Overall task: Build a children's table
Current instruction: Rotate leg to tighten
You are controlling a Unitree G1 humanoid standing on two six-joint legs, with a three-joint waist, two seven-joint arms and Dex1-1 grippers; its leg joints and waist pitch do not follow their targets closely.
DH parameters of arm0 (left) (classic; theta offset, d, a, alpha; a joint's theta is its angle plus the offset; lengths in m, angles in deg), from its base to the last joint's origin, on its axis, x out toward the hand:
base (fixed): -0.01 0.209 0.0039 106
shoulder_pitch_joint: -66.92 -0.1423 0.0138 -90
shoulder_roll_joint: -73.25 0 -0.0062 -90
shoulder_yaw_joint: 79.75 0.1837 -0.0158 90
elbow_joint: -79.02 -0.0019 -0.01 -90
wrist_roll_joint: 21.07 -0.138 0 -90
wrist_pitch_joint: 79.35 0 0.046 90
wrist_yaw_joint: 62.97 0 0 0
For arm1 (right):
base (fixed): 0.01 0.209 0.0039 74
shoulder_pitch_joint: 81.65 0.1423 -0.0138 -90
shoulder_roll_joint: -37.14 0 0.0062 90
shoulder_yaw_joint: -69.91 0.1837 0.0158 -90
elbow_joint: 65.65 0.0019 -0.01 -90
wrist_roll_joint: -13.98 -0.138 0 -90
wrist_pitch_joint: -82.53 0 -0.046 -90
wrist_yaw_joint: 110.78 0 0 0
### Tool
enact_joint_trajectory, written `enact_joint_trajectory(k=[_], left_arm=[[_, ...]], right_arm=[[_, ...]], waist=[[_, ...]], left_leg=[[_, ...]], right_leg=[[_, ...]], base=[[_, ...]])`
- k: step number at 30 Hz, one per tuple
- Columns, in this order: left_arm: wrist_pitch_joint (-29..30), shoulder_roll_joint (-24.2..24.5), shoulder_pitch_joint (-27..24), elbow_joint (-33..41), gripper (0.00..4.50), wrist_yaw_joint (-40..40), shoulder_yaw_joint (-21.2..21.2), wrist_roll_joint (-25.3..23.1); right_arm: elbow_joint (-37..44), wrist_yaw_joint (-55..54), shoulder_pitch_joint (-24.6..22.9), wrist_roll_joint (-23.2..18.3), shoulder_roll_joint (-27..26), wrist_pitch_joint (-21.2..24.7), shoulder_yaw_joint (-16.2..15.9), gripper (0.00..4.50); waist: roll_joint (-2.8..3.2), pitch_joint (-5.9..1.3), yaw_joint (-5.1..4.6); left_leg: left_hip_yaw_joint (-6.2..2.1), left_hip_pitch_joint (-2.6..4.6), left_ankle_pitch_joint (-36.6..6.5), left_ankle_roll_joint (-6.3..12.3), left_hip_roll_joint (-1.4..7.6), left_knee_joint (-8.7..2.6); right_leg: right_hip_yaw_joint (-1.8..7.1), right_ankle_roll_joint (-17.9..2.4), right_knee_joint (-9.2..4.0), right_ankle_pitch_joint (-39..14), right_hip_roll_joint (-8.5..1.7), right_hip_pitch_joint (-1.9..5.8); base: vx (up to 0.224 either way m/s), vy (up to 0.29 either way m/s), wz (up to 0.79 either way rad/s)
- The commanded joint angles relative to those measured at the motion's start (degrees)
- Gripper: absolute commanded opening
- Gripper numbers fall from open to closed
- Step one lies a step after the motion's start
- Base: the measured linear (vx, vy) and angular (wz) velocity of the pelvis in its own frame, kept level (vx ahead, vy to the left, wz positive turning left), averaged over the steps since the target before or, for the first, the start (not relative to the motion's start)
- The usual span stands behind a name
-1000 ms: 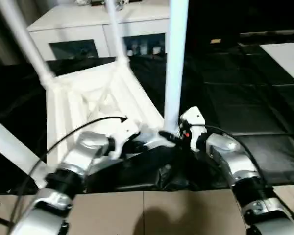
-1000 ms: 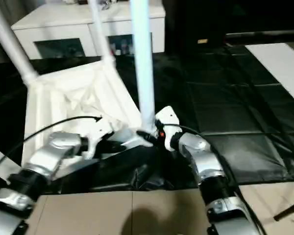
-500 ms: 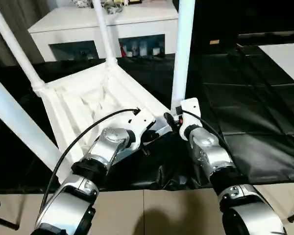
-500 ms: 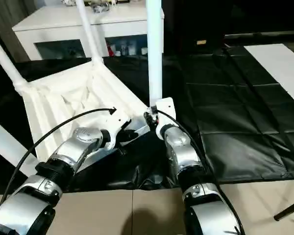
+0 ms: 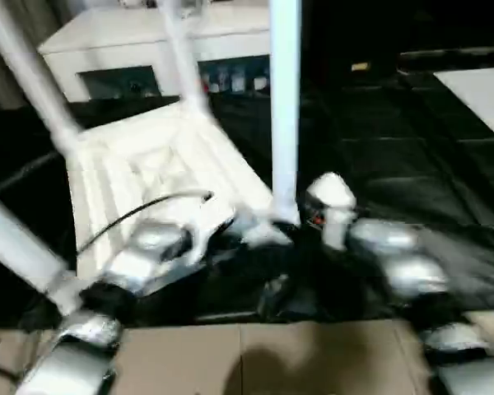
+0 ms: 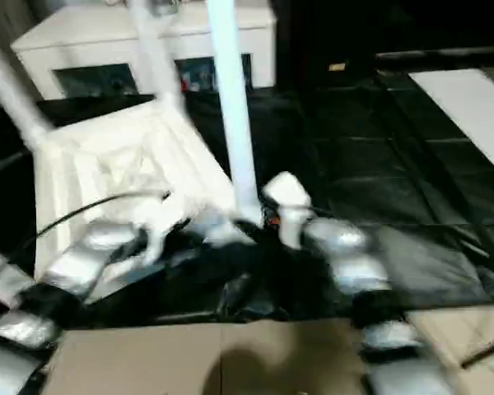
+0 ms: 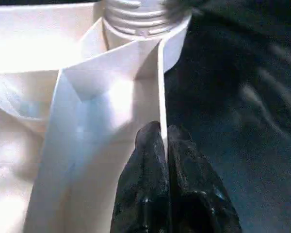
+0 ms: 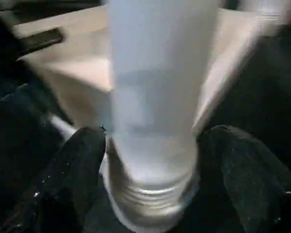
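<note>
The white tabletop (image 5: 148, 164) lies underside up on the black mat, its ribs showing. Several white legs rise from its corner sockets: the near right leg (image 5: 285, 107), a far leg (image 5: 181, 49) and a leg at the left (image 5: 33, 74). My right gripper (image 8: 155, 136) is shut on the near right leg's base, one black finger (image 8: 72, 179) on each side just above the threads (image 8: 150, 199). My left gripper (image 7: 163, 130) is shut on the tabletop's thin rim (image 7: 161, 87), close to that same corner socket (image 7: 140, 19).
A white cabinet (image 5: 148, 41) with dark glass doors stands behind the tabletop. The black mat (image 5: 412, 132) stretches to the right, with a white panel (image 5: 486, 90) at its far right edge. Tan floor (image 5: 247, 362) runs along the front.
The picture has swung and blurred. My right forearm has swung out to the right around the leg's base. The left gripper stays on the rim.
</note>
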Motion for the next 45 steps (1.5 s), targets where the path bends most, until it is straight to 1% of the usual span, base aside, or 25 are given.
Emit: enact_joint_trajectory(k=[1,2,5,7,9,12,13,15,18,19,20,21,22,24,27,29,30,31,32,33,36,39,42,43,45], left_arm=[[-0.15,-0.01,-0.48,1.72,0.0,-3.15,1.86,0.58],[0.02,0.31,-0.75,2.34,0.0,-3.7,1.82,0.82],[0.19,0.61,-1.09,2.94,0.0,-4.46,1.68,0.98],[0.22,0.66,-1.31,3.1,0.0,-4.68,1.69,0.88],[0.39,0.77,-1.49,3.47,0.0,-4.9,1.8,1.02],[0.65,0.68,-1.7,3.85,0.0,-5.23,1.75,1.05],[0.63,0.57,-1.68,3.76,0.0,-5.13,1.74,1.02],[0.72,0.52,-1.68,3.81,0.0,-5.06,1.8,1.03],[0.82,0.6,-1.78,3.97,0.0,-5.1,1.77,0.96],[0.81,0.63,-1.83,3.99,0.0,-5.14,1.76,0.93],[0.72,0.67,-1.84,3.86,0.0,-5.14,1.76,0.88],[0.69,0.67,-1.86,3.8,0.0,-5.14,1.77,0.84],[0.57,0.62,-1.86,3.59,0.0,-5.08,1.78,0.69],[0.56,0.56,-1.87,3.53,0.0,-5.01,1.78,0.6],[0.75,0.45,-1.95,3.69,0.0,-5.01,1.87,0.54],[0.74,0.49,-2.06,3.72,0.0,-5.02,1.96,0.43],[0.74,0.49,-2.07,3.72,0.0,-5.02,1.97,0.42],[0.76,0.5,-2.17,3.78,0.0,-5.0,2.01,0.37],[0.77,0.5,-2.2,3.81,0.0,-4.95,2.0,0.36],[0.78,0.5,-2.22,3.83,0.0,-4.9,1.99,0.35],[0.8,0.54,-2.38,3.86,0.0,-4.88,1.97,0.38],[0.77,0.62,-2.32,3.69,0.0,-4.95,1.92,0.38],[0.77,0.62,-2.2,3.65,0.0,-4.94,1.92,0.41],[0.76,0.63,-2.18,3.63,0.0,-4.93,1.93,0.41],[0.71,0.7,-2.12,3.54,0.0,-5.02,1.94,0.36]], right_arm=[[2.27,3.57,-0.06,-1.51,-0.07,0.95,-1.3,3.7],[2.53,5.51,-0.14,-2.0,0.77,1.37,-1.66,3.7],[2.72,8.23,-0.14,-2.15,1.74,2.02,-2.07,3.7],[2.86,9.83,-0.16,-1.95,2.19,2.47,-2.76,3.7],[3.14,10.77,-0.36,-1.76,2.43,2.58,-3.26,3.7],[3.33,11.74,-0.77,-0.82,2.64,2.34,-4.23,3.34],[3.05,11.65,-0.73,-0.37,2.7,1.97,-4.49,3.34],[2.72,11.52,-0.64,0.01,2.89,1.62,-4.74,3.1],[1.42,10.73,-0.03,0.72,3.04,1.05,-4.52,2.91],[1.2,10.64,0.08,0.94,3.11,0.95,-4.57,2.69],[0.9,10.48,0.17,1.34,3.18,0.56,-4.76,2.59],[0.79,10.42,0.18,1.46,3.21,0.43,-4.83,2.59],[0.53,10.24,0.19,1.84,3.21,-0.04,-5.01,2.48],[0.46,10.06,0.13,2.59,3.26,-0.72,-5.52,2.39],[0.25,10.1,-0.09,4.24,3.55,-2.4,-6.57,2.25],[-0.31,8.94,0.05,5.14,3.37,-3.55,-6.64,2.25],[-0.37,8.82,0.07,5.22,3.35,-3.66,-6.65,2.57],[-1.18,8.35,0.76,3.76,2.45,-1.27,-5.35,2.76],[-1.19,8.81,0.92,2.76,2.17,-0.26,-4.83,2.9],[-1.13,9.27,1.01,1.93,1.97,0.53,-4.43,2.9],[-1.65,8.5,1.02,2.9,2.2,-0.71,-4.92,3.29],[-2.82,7.07,1.03,4.82,2.25,-2.91,-5.59,3.39],[-3.07,6.6,1.06,5.09,2.01,-2.99,-5.44,3.39],[-3.09,6.55,1.06,5.14,1.96,-2.94,-5.41,3.39],[-3.15,7.05,1.04,4.84,1.93,-2.68,-5.25,3.39]], waist=[[-0.59,-3.79,0.33],[-0.68,-3.79,0.58],[-0.73,-3.79,1.05],[-0.95,-3.81,1.21],[-0.95,-3.79,1.22],[-1.04,-3.89,1.25],[-1.04,-3.92,1.26],[-1.05,-3.9,1.31],[-1.02,-3.9,1.28],[-1.04,-3.89,1.26],[-0.93,-3.85,1.26],[-0.95,-3.89,1.27],[-1.11,-3.89,1.23],[-0.98,-3.89,1.23],[-1.11,-3.84,1.15],[-1.15,-3.84,1.13],[-1.17,-3.84,1.11],[-1.22,-3.82,1.08],[-1.23,-3.79,1.04],[-1.22,-3.76,1.01],[-1.26,-3.82,1.06],[-1.25,-3.88,1.0],[-1.04,-3.91,1.04],[-1.15,-3.88,1.01],[-0.93,-3.92,1.03]], left_leg=[[-0.39,1.04,-11.91,6.92,2.18,-3.81],[-0.43,1.06,-12.46,6.45,2.2,-3.87],[-0.34,1.15,-12.5,5.67,2.26,-3.92],[-0.29,1.05,-11.88,5.47,2.17,-3.89],[-0.31,0.88,-11.47,5.58,2.08,-3.85],[-0.3,0.91,-10.4,5.82,2.08,-3.72],[-0.29,0.88,-10.04,5.95,2.06,-3.66],[-0.29,0.89,-10.1,5.99,2.05,-3.66],[-0.3,0.89,-10.11,5.9,2.05,-3.67],[-0.29,0.9,-10.34,5.83,2.05,-3.67],[-0.28,0.92,-10.51,5.82,2.01,-3.68],[-0.28,0.94,-10.56,5.77,2.04,-3.66],[-0.28,0.92,-10.5,5.72,2.01,-3.67],[-0.31,0.92,-10.51,5.76,2.02,-3.68],[-0.3,0.87,-10.74,5.77,2.0,-3.67],[-0.29,0.87,-10.93,5.75,1.98,-3.68],[-0.31,0.88,-10.85,5.73,1.99,-3.69],[-0.3,0.87,-10.93,5.77,1.97,-3.71],[-0.32,0.88,-11.16,5.73,2.0,-3.77],[-0.32,0.89,-11.29,5.7,1.98,-3.77],[-0.33,0.92,-11.41,5.35,2.04,-3.76],[-0.27,0.95,-10.77,5.32,1.98,-3.68],[-0.27,0.93,-10.92,5.37,1.92,-3.63],[-0.29,0.88,-10.85,5.54,1.96,-3.65],[-0.32,0.93,-10.8,5.73,1.98,-3.62]], right_leg=[[1.69,-16.26,-3.26,-4.93,-2.62,2.71],[1.7,-16.2,-3.16,-5.35,-2.64,2.85],[1.85,-15.78,-3.26,-5.85,-2.75,2.72],[1.87,-15.65,-3.17,-5.65,-2.76,2.84],[1.83,-15.32,-3.18,-5.99,-2.82,2.9],[1.85,-15.14,-3.17,-5.87,-2.85,2.86],[1.84,-15.17,-3.13,-5.62,-2.83,2.83],[1.82,-15.11,-3.16,-5.99,-2.83,2.85],[1.8,-15.02,-3.18,-6.24,-2.79,2.83],[1.79,-14.95,-3.22,-6.6,-2.79,2.8],[1.79,-14.92,-3.26,-6.89,-2.77,2.81],[1.8,-14.89,-3.28,-6.94,-2.8,2.8],[1.8,-14.89,-3.26,-6.87,-2.75,2.83],[1.76,-14.83,-3.25,-7.0,-2.75,2.82],[1.78,-14.77,-3.28,-7.15,-2.77,2.87],[1.79,-14.68,-3.33,-7.64,-2.78,2.87],[1.81,-14.66,-3.32,-7.81,-2.79,2.88],[1.78,-14.75,-3.33,-7.96,-2.75,2.88],[1.78,-14.64,-3.39,-8.39,-2.73,2.86],[1.79,-14.68,-3.37,-8.5,-2.68,2.89],[1.82,-14.61,-3.37,-8.67,-2.76,2.84],[1.84,-14.79,-3.33,-7.9,-2.77,2.79],[1.78,-14.92,-3.3,-7.72,-2.77,2.88],[1.78,-14.85,-3.26,-7.37,-2.72,2.91],[1.76,-14.94,-3.21,-6.97,-2.7,2.88]], base=[[0.0,0.0,0.0],[0.0,0.0,0.0],[0.0,0.0,0.0],[0.0,0.0,0.0],[0.0,0.0,0.0],[0.0,0.0,0.0],[0.0,0.0,0.0],[0.0,0.0,0.0],[0.0,0.0,0.0],[0.0,0.0,0.0],[0.0,0.0,0.0],[0.0,0.0,0.0],[0.0,0.0,0.0],[0.0,0.0,0.0],[0.0,0.0,0.0],[0.0,0.0,0.0],[0.0,0.0,0.0],[0.0,0.0,0.0],[0.0,0.0,0.0],[0.0,0.0,0.0],[0.0,0.0,0.0],[0.0,0.0,0.0],[0.0,0.0,0.0],[0.0,0.0,0.0],[0.0,0.0,0.0]])
